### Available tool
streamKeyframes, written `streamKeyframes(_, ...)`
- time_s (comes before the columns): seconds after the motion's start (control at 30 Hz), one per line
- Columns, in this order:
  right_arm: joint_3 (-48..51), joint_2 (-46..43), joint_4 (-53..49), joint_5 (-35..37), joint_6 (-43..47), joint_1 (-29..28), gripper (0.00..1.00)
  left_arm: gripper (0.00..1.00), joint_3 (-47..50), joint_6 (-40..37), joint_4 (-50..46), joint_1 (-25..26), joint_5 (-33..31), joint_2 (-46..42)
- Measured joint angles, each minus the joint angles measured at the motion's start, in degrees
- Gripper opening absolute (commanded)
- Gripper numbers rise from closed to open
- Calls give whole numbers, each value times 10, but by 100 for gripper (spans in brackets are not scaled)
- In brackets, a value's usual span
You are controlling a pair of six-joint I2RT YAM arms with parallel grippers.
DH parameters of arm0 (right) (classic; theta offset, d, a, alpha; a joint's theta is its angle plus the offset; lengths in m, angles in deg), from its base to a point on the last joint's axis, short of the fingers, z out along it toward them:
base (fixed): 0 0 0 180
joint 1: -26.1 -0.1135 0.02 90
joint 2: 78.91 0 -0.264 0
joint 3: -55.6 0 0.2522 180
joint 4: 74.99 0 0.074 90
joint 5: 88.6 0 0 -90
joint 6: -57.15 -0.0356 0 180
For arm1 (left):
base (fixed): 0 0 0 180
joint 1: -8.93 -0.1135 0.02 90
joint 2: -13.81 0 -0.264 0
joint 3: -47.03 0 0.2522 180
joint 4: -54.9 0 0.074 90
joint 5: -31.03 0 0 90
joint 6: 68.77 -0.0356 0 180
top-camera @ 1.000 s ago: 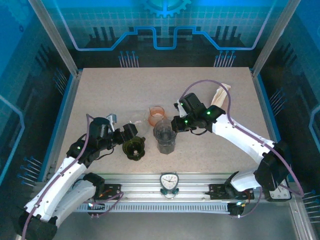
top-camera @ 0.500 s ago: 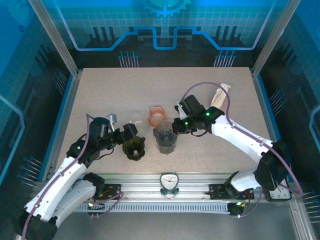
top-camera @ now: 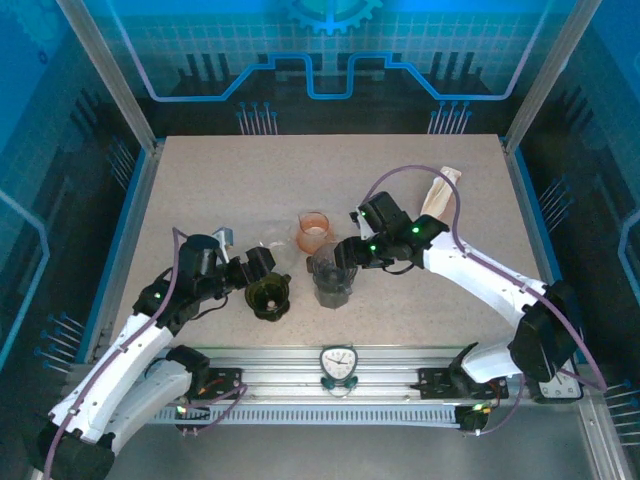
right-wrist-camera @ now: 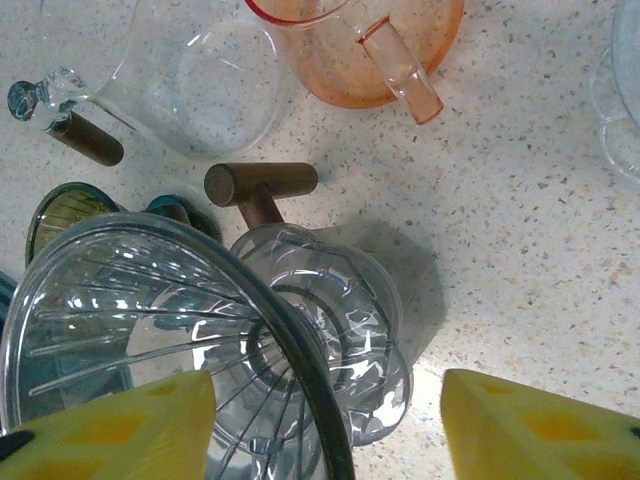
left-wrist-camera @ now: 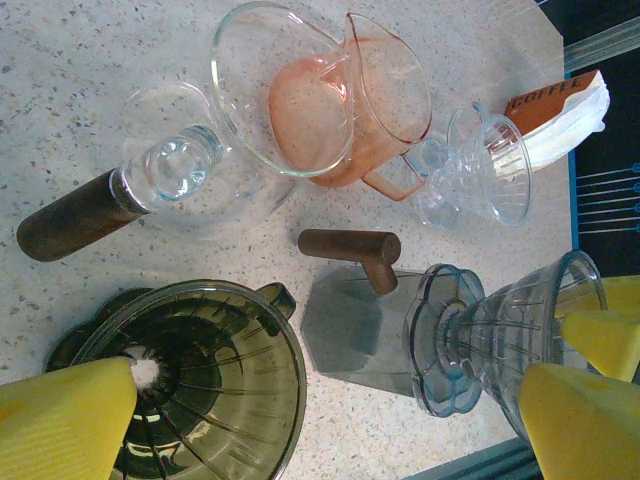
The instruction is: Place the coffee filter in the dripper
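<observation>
My overhead feed is sharp and evenly lit, with the speckled beige tabletop [top-camera: 250, 190] bright against a dim, blue-tinted surround. On the right wrist feed, the clear ribbed dripper [right-wrist-camera: 150, 300] throws a soft grey shadow to the right, and a bright refracted patch sits beside its base. Small glints dot its ribs. The yellow finger pads [right-wrist-camera: 110, 430] blur at the bottom edge.

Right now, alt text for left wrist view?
A dark dripper sits lower left by a yellow finger, a clear dripper on a wooden-handled server lower right. Beyond, on the speckled table: a glass jug, pink jug, small clear dripper and filter pack.
</observation>
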Motion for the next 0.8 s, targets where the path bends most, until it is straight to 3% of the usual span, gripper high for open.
streamKeyframes(0.4, 26, -109, 7, 112, 3, 17, 70, 99, 0, 1, 2, 0, -5, 0)
streamKeyframes(0.63, 45, -110, 42, 178, 19, 157, 59, 99, 0, 5, 7, 0, -7, 0)
streamKeyframes(0.8, 23, -36, 69, 219, 33, 224, 51, 99, 0, 5, 15, 0, -10, 1)
